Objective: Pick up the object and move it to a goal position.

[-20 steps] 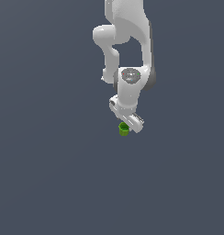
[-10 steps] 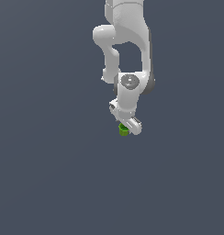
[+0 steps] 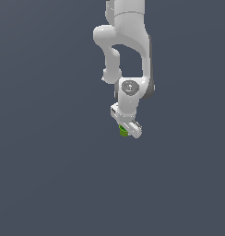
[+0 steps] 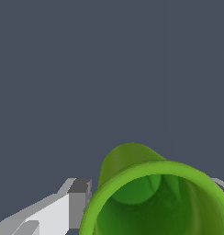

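Compared with a second ago, the arm's wrist has turned slightly while the green cup [image 3: 123, 131] stays tucked under the gripper [image 3: 125, 132]. The fingers [image 4: 79, 195] flank the cup's rim, apparently still open around it. Only plain grey floor [image 3: 50, 175] surrounds the cup.

We find no readable text, label, brand, number or sign — not in either view.

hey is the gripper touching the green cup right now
Cannot tell. In the wrist view a finger sits right beside the cup, but the meeting point is hidden behind the rim. In the exterior view the gripper overlaps the cup, too small to judge.
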`<state>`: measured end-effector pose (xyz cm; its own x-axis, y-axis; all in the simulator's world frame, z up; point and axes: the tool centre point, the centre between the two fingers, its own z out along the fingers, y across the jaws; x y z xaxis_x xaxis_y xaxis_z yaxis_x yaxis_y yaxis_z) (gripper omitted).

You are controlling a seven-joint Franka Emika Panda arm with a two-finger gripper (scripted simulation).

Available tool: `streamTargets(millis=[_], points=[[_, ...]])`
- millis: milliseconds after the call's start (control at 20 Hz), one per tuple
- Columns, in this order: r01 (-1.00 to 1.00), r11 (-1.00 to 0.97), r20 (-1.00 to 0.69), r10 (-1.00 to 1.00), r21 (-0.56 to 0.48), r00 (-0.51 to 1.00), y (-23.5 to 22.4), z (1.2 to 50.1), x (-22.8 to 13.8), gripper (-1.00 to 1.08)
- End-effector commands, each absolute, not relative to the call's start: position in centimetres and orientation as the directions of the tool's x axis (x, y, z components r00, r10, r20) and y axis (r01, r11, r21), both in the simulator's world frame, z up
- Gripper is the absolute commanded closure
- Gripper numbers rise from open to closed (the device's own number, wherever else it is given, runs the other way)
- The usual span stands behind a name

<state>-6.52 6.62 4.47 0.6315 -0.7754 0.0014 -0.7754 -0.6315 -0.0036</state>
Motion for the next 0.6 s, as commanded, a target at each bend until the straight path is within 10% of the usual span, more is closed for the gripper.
streamTargets(millis=[0,550], points=[[-0.777,-0.63,0.0,-0.777,0.0,0.63,6.47,4.25,-6.64,1.08],[-0.776,-0.63,0.0,-0.776,-0.002,0.63,6.54,4.6,-6.58,1.08]])
